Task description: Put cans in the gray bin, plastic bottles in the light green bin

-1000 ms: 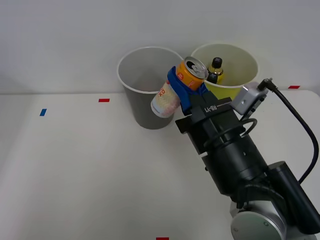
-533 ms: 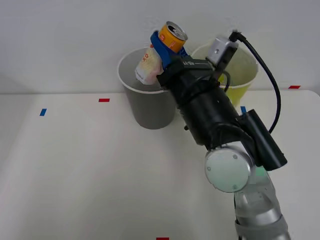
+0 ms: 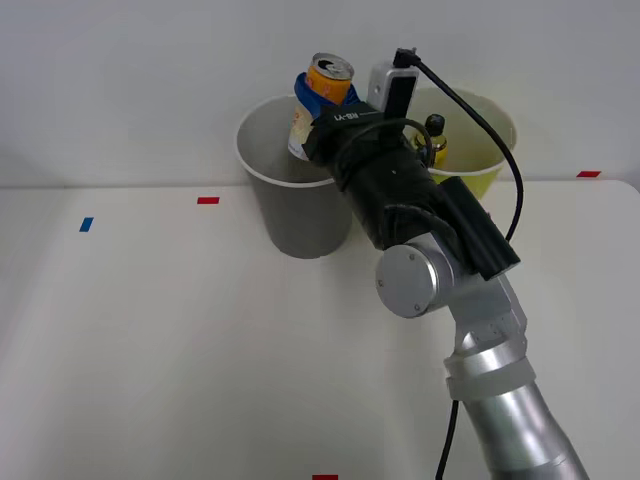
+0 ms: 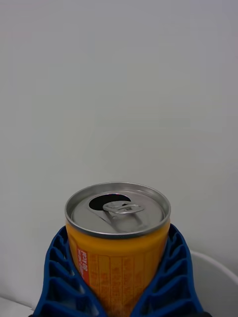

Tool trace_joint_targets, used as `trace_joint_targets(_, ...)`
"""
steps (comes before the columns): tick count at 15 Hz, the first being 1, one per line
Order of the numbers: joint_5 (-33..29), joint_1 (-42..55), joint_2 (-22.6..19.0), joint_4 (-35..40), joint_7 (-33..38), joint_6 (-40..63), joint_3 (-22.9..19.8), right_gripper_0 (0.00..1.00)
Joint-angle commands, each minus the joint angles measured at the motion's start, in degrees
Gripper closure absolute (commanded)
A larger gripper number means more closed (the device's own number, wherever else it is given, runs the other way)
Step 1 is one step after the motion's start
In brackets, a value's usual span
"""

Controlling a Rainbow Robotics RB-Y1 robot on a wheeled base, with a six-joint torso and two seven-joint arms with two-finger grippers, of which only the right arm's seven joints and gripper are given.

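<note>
My right jaws [image 3: 312, 92] are clamped on the can [image 3: 322, 84], a blue ribbed finger [image 4: 62, 277] pressed to each side of its orange body. The can is upright, with its opened silver top up, above the back rim of the gray bin [image 3: 290, 190]. Just beside that bin stands the light green bin [image 3: 478, 140], with a black-capped bottle [image 3: 433, 140] inside. Both bins stand on the white table [image 3: 150, 330], against a plain white wall [image 3: 130, 70].
</note>
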State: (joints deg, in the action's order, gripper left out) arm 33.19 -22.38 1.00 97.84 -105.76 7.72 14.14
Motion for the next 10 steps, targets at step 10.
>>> trace_joint_targets(10,0.99,-7.07,0.00,-2.83,-0.24,5.20,-3.07,1.00)
